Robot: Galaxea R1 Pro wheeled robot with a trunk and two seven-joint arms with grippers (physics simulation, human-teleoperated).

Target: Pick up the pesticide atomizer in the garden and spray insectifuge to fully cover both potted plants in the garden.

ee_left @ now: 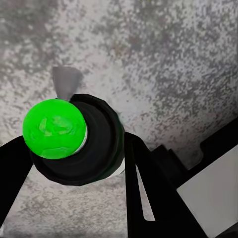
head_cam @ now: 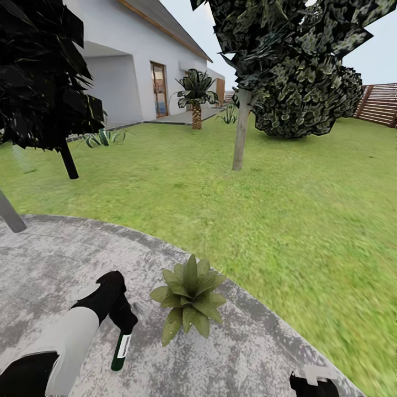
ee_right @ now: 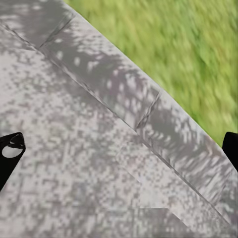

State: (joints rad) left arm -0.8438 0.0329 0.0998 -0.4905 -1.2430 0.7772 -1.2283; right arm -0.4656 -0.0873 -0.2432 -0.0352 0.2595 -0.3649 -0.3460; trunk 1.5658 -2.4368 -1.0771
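Grey paving (head_cam: 49,264) carries a potted plant (head_cam: 189,299); beside it, the left pincer (head_cam: 122,325) pinches the pesticide atomizer (head_cam: 121,351) hanging down, seemingly positioned for spraying.

Left gripper (head_cam: 122,325) holds the pesticide atomizer (head_cam: 121,350) pointing down over the grey paved patio (head_cam: 49,264), just beside one potted plant (head_cam: 189,298). Right gripper (head_cam: 313,381) sits at the bottom edge. Lawn (head_cam: 286,198), house (head_cam: 138,60), fence (head_cam: 380,103) behind.

words: none to read | numbers: none | signs: none | pesticide atomizer (head_cam: 121,349) beside the potted plant (head_cam: 189,296): white label, too small and blurry to read
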